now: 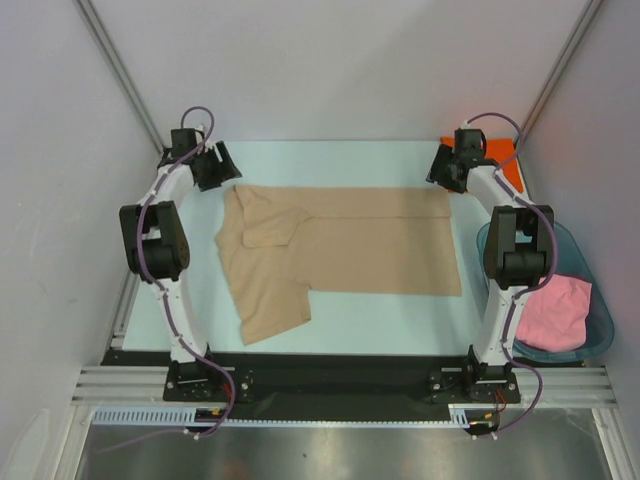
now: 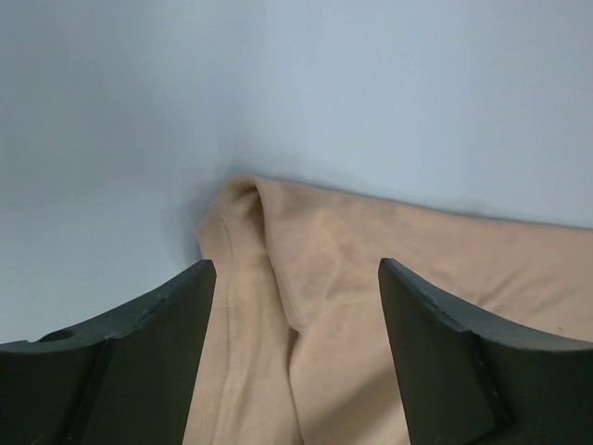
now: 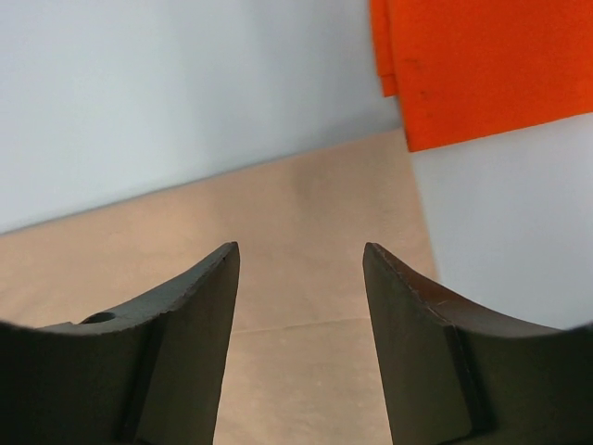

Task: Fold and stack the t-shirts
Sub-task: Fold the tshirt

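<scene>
Though mostly flat — tan t-shirt (image 1: pixel 340 250), creased

The left arm (image 1: pixel 180 310) and right arm (image 1: pixel 497 320) have slim white links joined by bulky black joint housings. A purple cable (image 1: pixel 146 262) runs along each arm. Black base plates (image 1: pixel 195 380) carry both. The left gripper (image 2: pixel 296 306) and right gripper (image 3: pixel 301 297) have matte dark-grey, curved, tapering fingers (image 3: pixel 176 352), each gripper with one small round hole.

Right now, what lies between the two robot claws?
The tan t-shirt, spread on the table between the left gripper and right gripper, seen in the top view.
</scene>
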`<action>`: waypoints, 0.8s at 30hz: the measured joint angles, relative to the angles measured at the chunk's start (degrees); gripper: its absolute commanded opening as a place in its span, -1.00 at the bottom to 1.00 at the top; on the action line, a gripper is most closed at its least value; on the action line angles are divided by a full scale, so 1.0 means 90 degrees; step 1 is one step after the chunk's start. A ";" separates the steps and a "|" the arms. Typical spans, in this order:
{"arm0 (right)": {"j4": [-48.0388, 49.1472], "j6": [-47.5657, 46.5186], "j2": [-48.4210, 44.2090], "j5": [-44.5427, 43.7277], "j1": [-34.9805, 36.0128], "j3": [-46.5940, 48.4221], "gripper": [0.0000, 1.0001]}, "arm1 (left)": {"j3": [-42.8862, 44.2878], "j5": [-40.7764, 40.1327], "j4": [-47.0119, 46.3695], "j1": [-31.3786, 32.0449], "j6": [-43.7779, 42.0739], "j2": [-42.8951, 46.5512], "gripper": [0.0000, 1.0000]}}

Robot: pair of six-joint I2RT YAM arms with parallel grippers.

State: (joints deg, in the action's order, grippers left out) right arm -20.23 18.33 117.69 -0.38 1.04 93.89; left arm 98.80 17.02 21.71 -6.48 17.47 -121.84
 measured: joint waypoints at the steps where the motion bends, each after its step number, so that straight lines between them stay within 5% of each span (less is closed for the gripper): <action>1: 0.0022 -0.0007 -0.0019 0.0046 0.0005 -0.0044 0.22 | 0.0204 -0.0034 0.0097 -0.0002 -0.0083 -0.0221 0.56; 8: 0.0440 -0.0097 -0.0287 0.0287 -0.0015 -0.0522 0.22 | 0.1081 -0.0204 0.0561 -0.0002 -0.0240 -0.1302 0.48; 16: 0.0678 -0.0114 -0.0374 0.0430 -0.0063 -0.0724 0.22 | 0.1387 0.0002 0.0675 -0.0046 -0.0109 -0.1634 -0.18; 20: 0.0670 -0.0114 -0.0374 0.0459 -0.0056 -0.0799 0.22 | 0.1644 0.0267 0.0707 -0.0158 0.0041 -0.1870 -0.99; 24: 0.0675 -0.0112 -0.0376 0.0471 0.0000 -0.0840 0.22 | 0.1926 0.0471 0.0816 -0.0243 0.0112 -0.2050 -0.99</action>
State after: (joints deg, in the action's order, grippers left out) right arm -14.15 17.32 114.30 3.86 1.04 86.32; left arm 116.14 21.26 29.06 -8.67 18.48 -140.29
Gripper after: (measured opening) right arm 0.610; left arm 0.015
